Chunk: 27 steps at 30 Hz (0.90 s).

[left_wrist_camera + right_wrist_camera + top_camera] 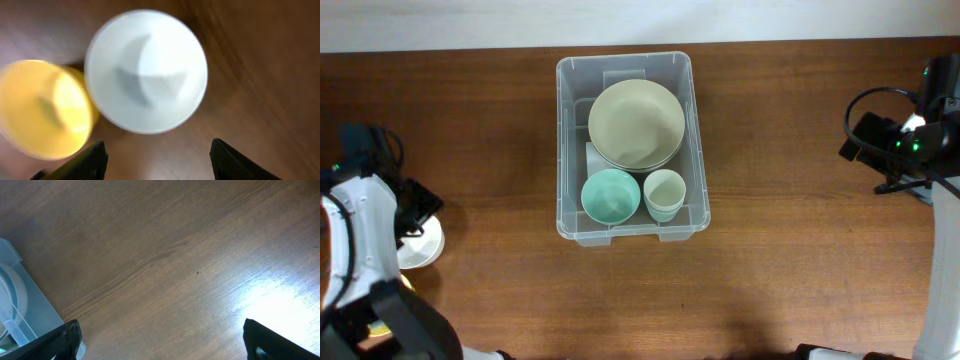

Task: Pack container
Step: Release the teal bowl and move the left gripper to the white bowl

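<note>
- The left arm (360, 230) is at the far left side of the brown wooden table (800, 280).
- The left gripper (157, 145) points down at the table. Its two black fingers (95, 160) are apart, and only bare wood shows between them. It holds nothing.
- A yellow bowl (42, 107) sits just in front of the left gripper, to its left. It looks blurry.
- A round white bowl (146, 71) sits right beside the yellow bowl. It is too blurry to tell if they touch.
- The container (565, 130) is a big clear plastic box. It stands in the middle of the table, close to the far edge and well apart from both arms.
- Inside the container, a big beige bowl (635, 125) fills the far part.
- A teal bowl (611, 196) sits in the near left part of the container.
- A pale green cup (663, 194) stands just beside the teal bowl, in the near right part.
- The right arm (910, 140) is at the far right side.
- The right gripper (161, 325) has its fingers spread wide over bare wood. It holds nothing.
</note>
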### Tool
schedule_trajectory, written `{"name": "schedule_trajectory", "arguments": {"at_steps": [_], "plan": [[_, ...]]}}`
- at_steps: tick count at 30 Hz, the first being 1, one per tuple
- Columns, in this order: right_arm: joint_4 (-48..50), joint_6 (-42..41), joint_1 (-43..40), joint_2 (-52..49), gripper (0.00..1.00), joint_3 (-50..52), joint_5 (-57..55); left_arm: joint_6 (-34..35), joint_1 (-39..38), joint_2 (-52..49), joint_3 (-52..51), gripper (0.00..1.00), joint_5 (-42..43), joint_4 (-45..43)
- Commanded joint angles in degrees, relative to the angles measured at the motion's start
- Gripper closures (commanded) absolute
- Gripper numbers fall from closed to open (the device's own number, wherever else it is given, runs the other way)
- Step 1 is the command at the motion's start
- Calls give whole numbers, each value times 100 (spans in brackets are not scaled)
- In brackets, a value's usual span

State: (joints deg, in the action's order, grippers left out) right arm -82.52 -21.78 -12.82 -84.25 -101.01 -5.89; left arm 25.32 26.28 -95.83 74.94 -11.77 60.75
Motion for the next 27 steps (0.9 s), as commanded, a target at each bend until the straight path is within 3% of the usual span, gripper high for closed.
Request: {"name": "schedule_trajectory", "arguments": {"at_steps": [1,11,22,25,27], "plan": [[-2,48,-33,-4,1,35,33,-190,50,-302,-297,33,343,-295],[-7,50,-33,-4,1,35,33,-310,46,-1147,-306,36,343,-911],[-7,50,-33,-4,1,37,33,-313,-35,-1399,-273,89,345,-1093],[-11,50,-33,-4,1,37,33,-557,-164,-1399,-190,99,492,-1091],[-24,50,-33,-4,1,35,33,-710,-328,-1397,-85,99,651,-1073]]}}
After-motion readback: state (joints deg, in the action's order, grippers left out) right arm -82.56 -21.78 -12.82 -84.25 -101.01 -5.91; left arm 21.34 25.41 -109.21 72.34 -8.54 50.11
